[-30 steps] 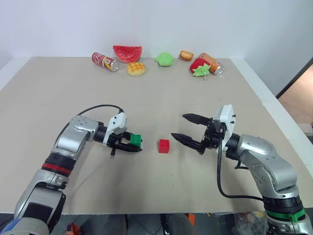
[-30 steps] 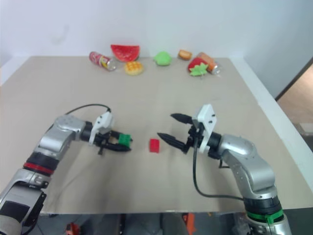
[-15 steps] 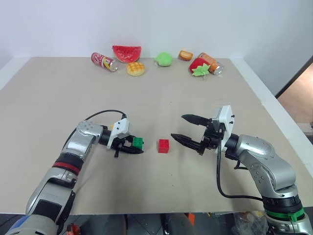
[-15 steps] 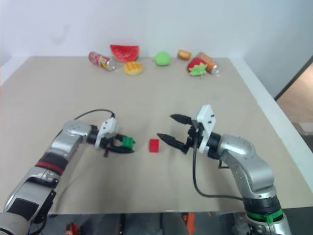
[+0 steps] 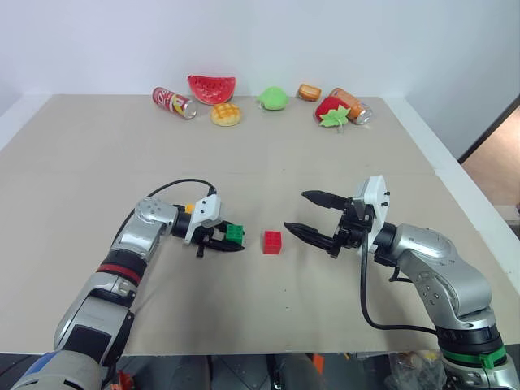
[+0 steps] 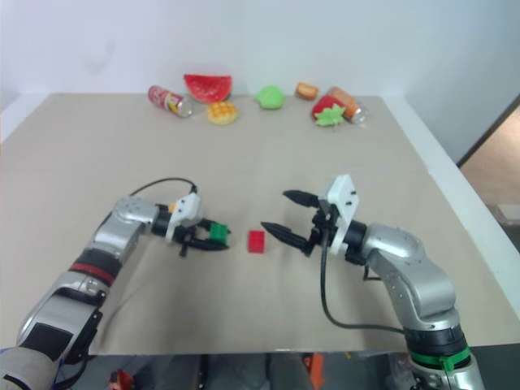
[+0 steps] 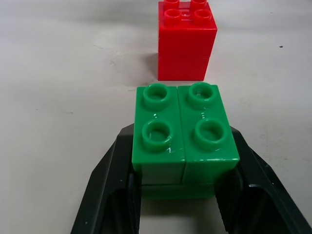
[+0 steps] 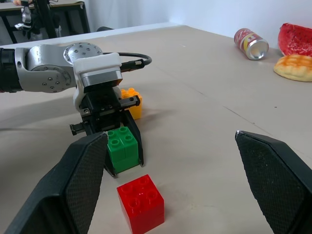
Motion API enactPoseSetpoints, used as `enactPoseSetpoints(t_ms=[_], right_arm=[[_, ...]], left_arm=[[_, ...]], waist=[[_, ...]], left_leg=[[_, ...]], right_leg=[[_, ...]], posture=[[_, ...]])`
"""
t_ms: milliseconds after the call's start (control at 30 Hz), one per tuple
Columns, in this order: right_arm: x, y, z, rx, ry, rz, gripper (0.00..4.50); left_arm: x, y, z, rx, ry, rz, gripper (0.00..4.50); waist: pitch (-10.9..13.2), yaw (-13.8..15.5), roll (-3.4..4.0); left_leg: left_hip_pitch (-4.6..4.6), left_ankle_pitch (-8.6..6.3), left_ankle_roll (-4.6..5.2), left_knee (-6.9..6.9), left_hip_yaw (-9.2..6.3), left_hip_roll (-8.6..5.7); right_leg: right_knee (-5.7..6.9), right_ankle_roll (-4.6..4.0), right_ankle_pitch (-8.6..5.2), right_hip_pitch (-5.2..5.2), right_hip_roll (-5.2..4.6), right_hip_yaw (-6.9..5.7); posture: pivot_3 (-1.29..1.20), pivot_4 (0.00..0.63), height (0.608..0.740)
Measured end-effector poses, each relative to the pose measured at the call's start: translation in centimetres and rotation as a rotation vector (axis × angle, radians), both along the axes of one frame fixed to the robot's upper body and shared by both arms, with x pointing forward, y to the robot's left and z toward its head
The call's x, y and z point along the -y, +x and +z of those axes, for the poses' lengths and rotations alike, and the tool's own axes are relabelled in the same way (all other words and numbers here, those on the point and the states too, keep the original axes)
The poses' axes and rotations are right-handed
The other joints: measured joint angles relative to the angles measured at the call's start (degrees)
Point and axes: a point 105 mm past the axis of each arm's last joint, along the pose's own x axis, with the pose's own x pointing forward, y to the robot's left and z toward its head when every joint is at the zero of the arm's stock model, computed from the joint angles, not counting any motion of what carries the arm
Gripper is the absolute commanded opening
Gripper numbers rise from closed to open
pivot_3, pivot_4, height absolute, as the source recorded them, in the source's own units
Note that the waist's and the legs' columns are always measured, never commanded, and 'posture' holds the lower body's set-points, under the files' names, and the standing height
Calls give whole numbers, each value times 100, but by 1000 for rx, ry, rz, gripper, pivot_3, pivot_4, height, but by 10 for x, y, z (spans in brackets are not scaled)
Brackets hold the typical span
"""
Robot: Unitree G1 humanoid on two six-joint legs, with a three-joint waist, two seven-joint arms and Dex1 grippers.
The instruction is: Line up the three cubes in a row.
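Observation:
My left gripper (image 5: 231,242) is shut on the green cube (image 5: 235,233), studs up, low over the table or resting on it. The red cube (image 5: 272,242) stands on the table just to its right with a small gap between them; in the left wrist view the red cube (image 7: 186,43) is straight ahead of the green cube (image 7: 184,132). The yellow-orange cube (image 8: 132,101) sits on the table behind my left gripper's body, mostly hidden from the head views. My right gripper (image 5: 296,210) hangs open to the right of the red cube, pointing at it, with nothing between its fingers.
Toy foods and cans line the table's far edge: a red can (image 5: 174,101), a watermelon slice (image 5: 212,87), a waffle bun (image 5: 226,114), a green piece (image 5: 274,98), a strawberry (image 5: 331,110) and another can (image 5: 356,106). The table's right edge (image 5: 455,195) runs close to my right arm.
My left gripper has carried the green cube lower and to the right, closer to the red cube. The right arm and the red cube have not moved.

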Motion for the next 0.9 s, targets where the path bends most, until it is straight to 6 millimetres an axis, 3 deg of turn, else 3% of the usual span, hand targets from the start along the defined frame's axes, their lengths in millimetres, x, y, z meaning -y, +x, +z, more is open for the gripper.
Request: enactPoseSetpoints(t_ms=[33, 67, 267, 767, 900], right_arm=[[0, 0, 0, 0, 0, 0, 4360], [0, 0, 0, 0, -1, 0, 4360], [0, 0, 0, 1, -3, 1, 4360], [-1, 1, 5, 19, -4, 19, 4360], [-2, 0, 5, 19, -4, 25, 4360]], left_arm=[[0, 0, 0, -1, 0, 0, 1357], [0, 0, -1, -11, 1, 4, 2383], [-1, -1, -1, -53, -5, 12, 4316], [-8, -5, 17, 9, -84, 44, 4419], [-1, -2, 20, 58, -116, 58, 4419]], waist=[[0, 0, 0], [0, -1, 0], [0, -2, 0], [0, -8, 0], [0, -5, 0]], left_leg=[[0, 0, 0, 0, 0, 0], [0, 0, 0, 0, 0, 0], [0, 0, 0, 0, 0, 0], [2, 2, 2, 1, 0, 0], [2, 2, 2, 1, 0, 0]], right_leg=[[0, 0, 0, 0, 0, 0], [0, 0, 0, 0, 0, 0], [0, 0, 0, 0, 0, 0], [2, -1, 3, 1, 1, 2], [2, -1, 3, 1, 1, 2]], posture=[[0, 150, 740], [0, 150, 740], [0, 150, 740], [0, 150, 740], [0, 150, 740]])
